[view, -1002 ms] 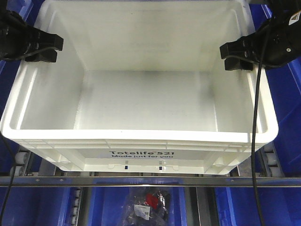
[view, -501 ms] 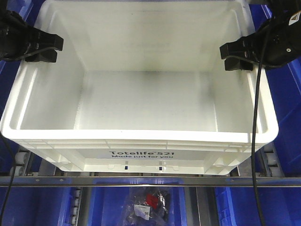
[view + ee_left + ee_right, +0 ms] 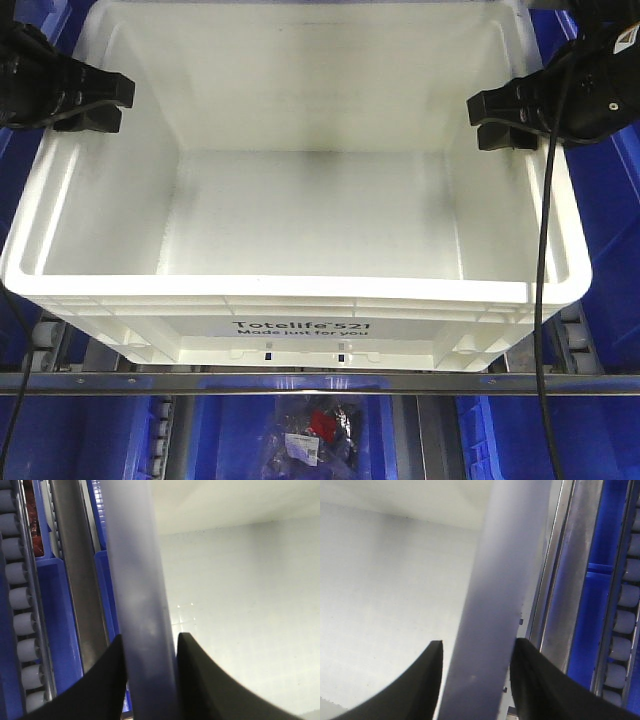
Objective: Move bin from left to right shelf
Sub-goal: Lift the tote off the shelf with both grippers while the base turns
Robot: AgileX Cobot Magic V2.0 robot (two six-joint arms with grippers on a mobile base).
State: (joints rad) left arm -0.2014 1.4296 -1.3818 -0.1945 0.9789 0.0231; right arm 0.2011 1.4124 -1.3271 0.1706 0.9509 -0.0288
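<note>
- At centre of the front view: bin (image 3: 310,200), white, open-topped and empty, printed front toward the cam, over the roller table (image 3: 40,350). Whether it rests there or is raised a little can't be told. Blue bins (image 3: 600,210) flank it, and a metal rail (image 3: 320,383) runs just below its front.
- Same view, hands: left hand (image 3: 100,105) straddles the bin's left side near the back corner. Right hand (image 3: 495,120) straddles the right side opposite. Each has one finger inside and one outside.
- Left wrist view: left hand (image 3: 150,639) is clenched on the bin's left wall (image 3: 140,570). Both black fingers (image 3: 200,680) press against it w/ no gap seen. Rollers (image 3: 20,625) lie just outside, beyond a steel bar.
- Right wrist view: right hand (image 3: 477,642) is likewise grasping the right wall (image 3: 505,570), which fills the space btwn the fingers. The bin's pale interior is on the inner side.
- Progress (judged): the two-sided grasp is made. Whether the bin is already lifted can't be told; the carry to the right shelf and set-down are still to be finished, i.e. a middle stage. No destination shelf can be made out in any view.
</note>
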